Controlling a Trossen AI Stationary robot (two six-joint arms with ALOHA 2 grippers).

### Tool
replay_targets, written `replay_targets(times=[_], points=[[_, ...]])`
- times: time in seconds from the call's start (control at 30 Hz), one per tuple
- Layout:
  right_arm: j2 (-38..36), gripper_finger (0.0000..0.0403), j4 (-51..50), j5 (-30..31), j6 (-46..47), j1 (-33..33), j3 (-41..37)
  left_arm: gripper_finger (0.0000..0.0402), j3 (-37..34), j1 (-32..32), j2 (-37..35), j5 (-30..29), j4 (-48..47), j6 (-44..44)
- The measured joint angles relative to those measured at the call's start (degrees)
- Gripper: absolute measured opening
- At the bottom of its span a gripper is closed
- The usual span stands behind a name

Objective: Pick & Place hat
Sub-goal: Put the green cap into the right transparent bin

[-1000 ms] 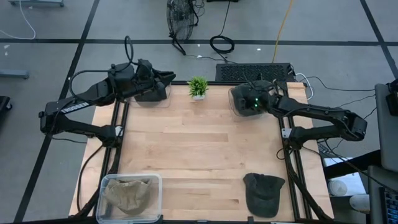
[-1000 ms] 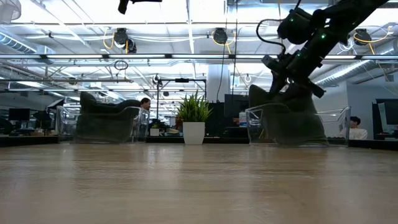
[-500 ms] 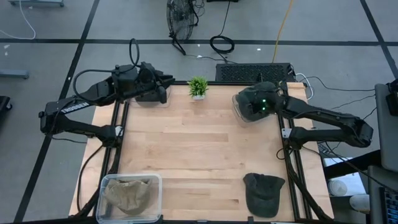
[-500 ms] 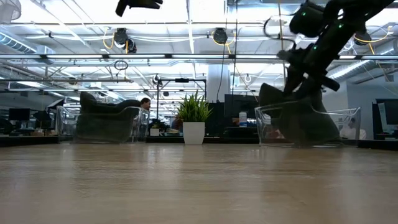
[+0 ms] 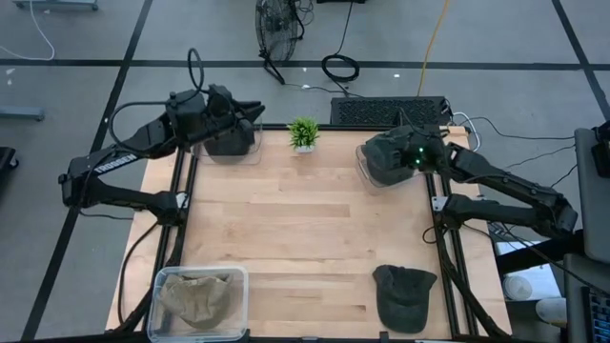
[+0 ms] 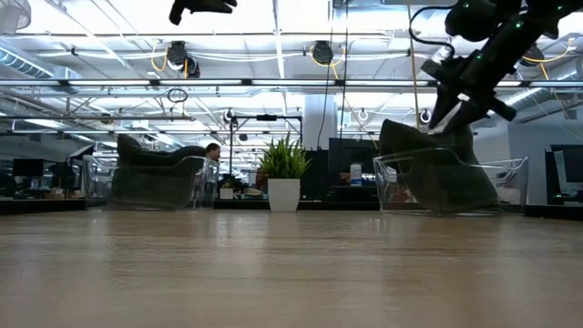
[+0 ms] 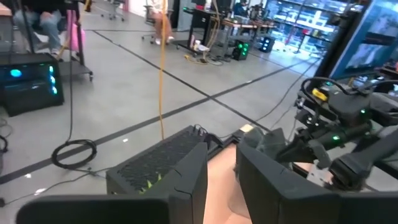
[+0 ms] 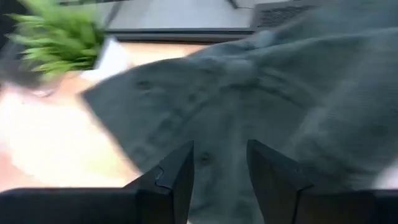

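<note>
Fingers of the right gripper [image 8: 217,180] are hovering parted, empty, above the dark grey fabric hat [image 8: 249,106] at two o'clock, lining up a grasp; left fingers [image 7: 221,180] are waiting slightly parted at eleven.

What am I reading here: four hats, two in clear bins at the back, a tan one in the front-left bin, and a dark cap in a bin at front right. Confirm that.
One detail is wrong. The high view shows the dark cap lying bare on the table at front right, in no bin. The rest holds: dark hats in the two back bins, and a tan hat in the front-left bin.
</note>
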Motion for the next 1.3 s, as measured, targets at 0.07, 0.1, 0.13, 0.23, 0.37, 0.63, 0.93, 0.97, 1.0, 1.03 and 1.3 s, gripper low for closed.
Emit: replay_targets(times=[0.07, 0.1, 0.13, 0.23, 0.37, 0.63, 0.93, 0.97, 1.0, 1.03, 1.3], points=[[0.08, 0.0134, -2.84, 2.1, 0.04, -0.73, 0.02, 0.0093, -0.01, 0.79, 0.0, 0.04, -0.15, 0.02], [0.24, 0.0134, -4.52, 3.07, 0.0, -1.11, 0.02, 0.0093, -0.01, 1.1, -0.01, 0.05, -0.18, 0.0], [0.36, 0.0134, -6.03, 3.69, -0.02, -1.57, 0.02, 0.0093, -0.01, 1.35, -0.01, 0.06, -0.18, -0.04], [0.91, 0.0134, -8.51, 5.59, -0.04, -2.96, 0.02, 0.0093, -0.01, 1.96, -0.01, 0.49, -0.34, 0.04], [2.43, 0.0134, -8.28, 6.99, -1.74, -4.43, 0.02, 0.0093, -0.01, 2.56, 0.72, 1.66, -0.1, 0.09], [5.51, 0.0134, -5.29, 6.4, -4.32, -5.58, 0.0, 0.0093, -0.03, 2.97, 2.18, 3.59, 0.23, -2.16], [2.94, 0.0134, -1.79, 0.17, -5.91, -5.03, 5.22, 0.0093, -0.03, 2.84, 1.39, 7.73, 0.15, -4.87], [2.91, 0.0134, -2.52, 0.0, -6.87, -4.78, 6.36, 0.0093, -0.03, 2.82, 1.07, 7.8, 0.33, -5.38], [2.94, 0.0134, -3.77, -0.09, -8.12, -4.7, 7.76, 0.0093, -0.03, 2.71, 0.79, 7.82, 0.5, -6.03], [2.97, 0.0134, -5.49, -0.14, -9.42, -4.66, 9.31, 0.0093, -0.03, 2.52, 0.67, 7.78, 0.56, -6.34], [2.93, 0.0134, -23.43, -6.85, -10.42, -0.94, 18.09, 0.0093, -0.03, 1.77, 0.36, 7.52, 0.74, -6.2]])
